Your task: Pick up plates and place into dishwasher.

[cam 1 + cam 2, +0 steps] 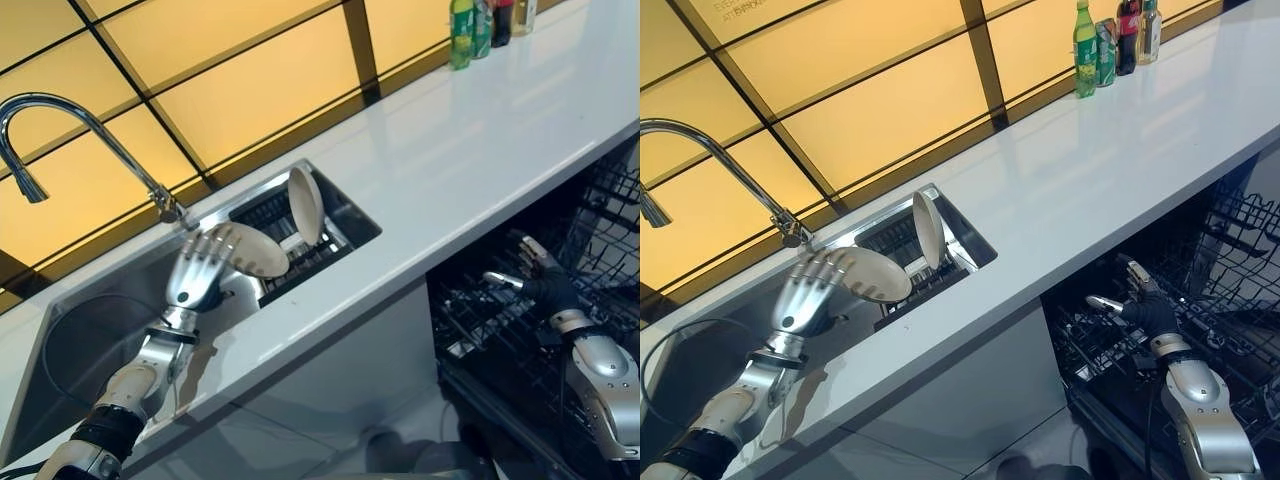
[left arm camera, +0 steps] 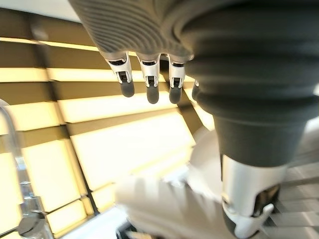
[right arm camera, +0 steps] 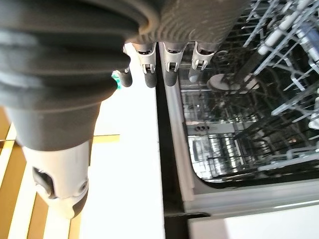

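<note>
Two plates show in the sink's (image 1: pixel 340 205) dark rack, and the left arm reaches up from the lower left toward the nearer one. That left hand (image 1: pixel 197 272) is raised over the sink basin with the back of the hand toward the head camera, fingers (image 1: pixel 212 245) spread and laid against the tilted plate (image 1: pixel 255 252); the hand is open and does not clasp it. In the left wrist view the fingers hang fairly straight above a blurred white plate rim. This plate is pale cream, oval as seen, leaning steeply with its rim pointing toward the counter edge. Just beside it, further along the rack, the second plate (image 1: pixel 305 204) stands nearly upright on edge, the same pale cream, slotted into the rack.

A curved chrome faucet (image 1: pixel 60 115) arches over the sink's far left. The white countertop (image 1: pixel 480 150) runs on to the right, with a few bottles (image 1: pixel 1110 40) standing at its far end against the amber panelled wall.

Under the counter on the right, the dishwasher (image 1: pixel 600 230) is open with its black wire basket (image 1: pixel 1110 350) pulled out. The right hand (image 1: pixel 1137 305) hovers over that basket, forearm rising from the lower right, thumb held out and fingers loosely extended, holding nothing.
</note>
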Tool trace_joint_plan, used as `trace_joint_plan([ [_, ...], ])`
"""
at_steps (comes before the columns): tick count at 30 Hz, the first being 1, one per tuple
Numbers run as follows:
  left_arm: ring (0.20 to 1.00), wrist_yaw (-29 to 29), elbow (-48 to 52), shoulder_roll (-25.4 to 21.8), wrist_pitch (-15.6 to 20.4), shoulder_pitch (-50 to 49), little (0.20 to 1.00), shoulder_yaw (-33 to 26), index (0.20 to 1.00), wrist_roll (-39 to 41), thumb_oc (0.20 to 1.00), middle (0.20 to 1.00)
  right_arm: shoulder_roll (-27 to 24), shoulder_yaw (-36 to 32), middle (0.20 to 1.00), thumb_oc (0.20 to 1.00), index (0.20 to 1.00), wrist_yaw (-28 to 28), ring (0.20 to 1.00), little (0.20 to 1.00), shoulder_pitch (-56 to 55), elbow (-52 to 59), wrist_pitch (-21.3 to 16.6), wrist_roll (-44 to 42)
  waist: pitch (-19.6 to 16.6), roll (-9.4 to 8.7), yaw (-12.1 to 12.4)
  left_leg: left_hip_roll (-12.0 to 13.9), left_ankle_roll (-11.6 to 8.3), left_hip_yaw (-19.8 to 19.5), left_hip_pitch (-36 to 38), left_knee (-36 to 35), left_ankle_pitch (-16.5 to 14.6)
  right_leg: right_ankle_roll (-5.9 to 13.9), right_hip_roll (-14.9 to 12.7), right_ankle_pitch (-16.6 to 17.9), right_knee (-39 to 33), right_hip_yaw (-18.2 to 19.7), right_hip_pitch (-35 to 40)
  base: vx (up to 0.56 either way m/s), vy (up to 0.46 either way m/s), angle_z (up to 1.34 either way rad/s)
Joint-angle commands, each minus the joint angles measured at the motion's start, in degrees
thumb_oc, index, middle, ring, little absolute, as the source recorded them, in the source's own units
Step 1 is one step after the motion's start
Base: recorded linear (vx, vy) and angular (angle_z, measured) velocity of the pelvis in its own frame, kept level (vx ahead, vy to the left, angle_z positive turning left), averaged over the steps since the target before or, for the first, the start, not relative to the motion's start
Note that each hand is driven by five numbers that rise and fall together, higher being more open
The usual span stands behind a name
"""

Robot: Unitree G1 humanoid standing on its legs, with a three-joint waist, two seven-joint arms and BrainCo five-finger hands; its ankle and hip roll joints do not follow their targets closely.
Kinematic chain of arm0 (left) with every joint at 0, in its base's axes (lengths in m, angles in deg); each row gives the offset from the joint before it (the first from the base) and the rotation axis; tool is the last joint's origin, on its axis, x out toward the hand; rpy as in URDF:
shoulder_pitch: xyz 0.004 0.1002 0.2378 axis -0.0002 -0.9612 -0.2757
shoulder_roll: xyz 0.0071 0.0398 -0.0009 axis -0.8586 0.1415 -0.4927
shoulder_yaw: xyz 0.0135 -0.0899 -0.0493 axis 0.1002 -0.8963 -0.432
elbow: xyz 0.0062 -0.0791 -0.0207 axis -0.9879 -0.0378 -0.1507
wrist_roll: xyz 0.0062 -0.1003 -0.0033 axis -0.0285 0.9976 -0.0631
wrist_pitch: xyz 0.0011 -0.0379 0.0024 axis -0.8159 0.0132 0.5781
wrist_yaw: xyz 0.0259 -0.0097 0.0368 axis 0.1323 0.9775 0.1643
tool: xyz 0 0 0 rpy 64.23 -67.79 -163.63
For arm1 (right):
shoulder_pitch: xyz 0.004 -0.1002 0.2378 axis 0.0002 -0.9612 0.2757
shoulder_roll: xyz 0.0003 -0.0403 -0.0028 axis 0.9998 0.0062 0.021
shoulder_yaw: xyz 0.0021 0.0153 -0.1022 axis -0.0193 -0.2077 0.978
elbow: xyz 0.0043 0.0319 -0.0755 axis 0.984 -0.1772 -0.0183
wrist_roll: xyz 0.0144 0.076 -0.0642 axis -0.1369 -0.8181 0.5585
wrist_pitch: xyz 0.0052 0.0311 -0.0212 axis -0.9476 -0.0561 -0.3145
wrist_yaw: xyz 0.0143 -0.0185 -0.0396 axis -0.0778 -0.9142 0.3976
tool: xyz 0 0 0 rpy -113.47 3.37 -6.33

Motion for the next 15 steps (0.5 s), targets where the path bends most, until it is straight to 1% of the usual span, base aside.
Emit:
trace_joint_plan([
  [1, 1.0, 3.24, 2.69, -2.69, 2.54, -0.86, 1.0, -8.35, 1.0, 9.95, 1.0, 1.0, 1.65, -0.56, 1.0, 1.0, 1.0, -0.94, 1.0, 1.0, 0.51, 4.4, -5.44, -0.1, -6.79, -4.16, 3.31, -2.93, 1.86, -3.42, -5.46, 4.97, -2.02, -3.46, 2.53, -3.47, 3.54, -4.25, -0.19, -0.13, -0.239, 0.19],
  [5, 1.0, 1.51, 9.87, 0.33, 5.53, -2.82, 1.0, -15.06, 1.0, 16.41, 1.0, 1.0, 4.25, -1.28, 1.0, 1.0, 1.0, -1.27, 1.0, 1.0, 0.39, 6.55, -5.35, -0.74, -9.08, -5.62, 5.18, -0.65, 0.92, -4.51, -5.08, 3.28, -0.96, -4.83, 4.01, -3.87, 1.18, -6.08, 1.72, -0.14, -0.261, 0.13],
  [7, 1.0, 0.48, 14.17, 1.43, 6.44, -3.66, 1.0, -18.1, 1.0, 16.81, 1.0, 1.0, 5.35, -1.47, 1.0, 1.0, 1.0, -1.27, 1.0, 1.0, 0.76, 7.74, -4.8, -1.09, -10.15, -6.52, 6.16, 0.33, 0.47, -4.98, -5.05, 2.79, -0.57, -5.54, 4.98, -4.1, 0.42, -6.75, 2.32, -0.14, -0.276, 0.16],
  [9, 1.0, -1.06, 17.54, 1.59, 6.41, -4.0, 1.0, -20.33, 1.0, 19.87, 1.0, 1.0, 6.05, -1.55, 1.0, 1.0, 1.0, -1.14, 1.0, 1.0, 1.49, 8.71, -3.91, -1.59, -11.22, -7.31, 7.0, 1.28, -0.08, -5.33, -5.3, 2.52, -0.2, -6.21, 5.94, -4.45, -0.1, -7.26, 2.69, -0.14, -0.27, 0.07],
  [10, 1.0, -1.49, 19.44, 2.12, 6.94, -4.09, 1.0, -21.52, 1.0, 23.08, 1.0, 1.0, 6.29, -1.42, 1.0, 1.0, 1.0, -0.85, 1.0, 1.0, 2.01, 9.08, -3.42, -1.93, -11.73, -7.62, 7.5, 1.75, -0.35, -5.66, -5.42, 2.28, -0.01, -6.66, 6.58, -4.77, -0.32, -7.53, 2.84, -0.13, -0.236, 0.09],
  [13, 1.0, -1.65, 23.6, 3.36, 8.46, -5.14, 1.0, -24.65, 1.0, 25.68, 1.0, 1.0, 7.03, -0.99, 1.0, 1.0, 1.0, -0.66, 1.0, 1.0, 2.86, 9.76, -2.97, -1.86, -12.84, -8.18, 8.74, 2.74, -1.07, -6.4, -5.86, 2.0, 0.48, -7.65, 8.09, -5.4, -0.73, -7.88, 3.07, -0.15, -0.235, 0.13],
  [15, 1.0, -2.43, 25.04, 3.41, 7.92, -4.79, 1.0, -25.31, 1.0, 28.13, 1.0, 1.0, 6.86, 0.02, 1.0, 1.0, 1.0, 0.54, 1.0, 1.0, 4.38, 9.42, -2.7, -2.27, -13.27, -8.62, 9.54, 3.31, -1.48, -6.68, -6.38, 1.94, 0.75, -8.18, 8.99, -5.6, -1.15, -8.03, 3.18, -0.15, -0.205, 0.13],
])
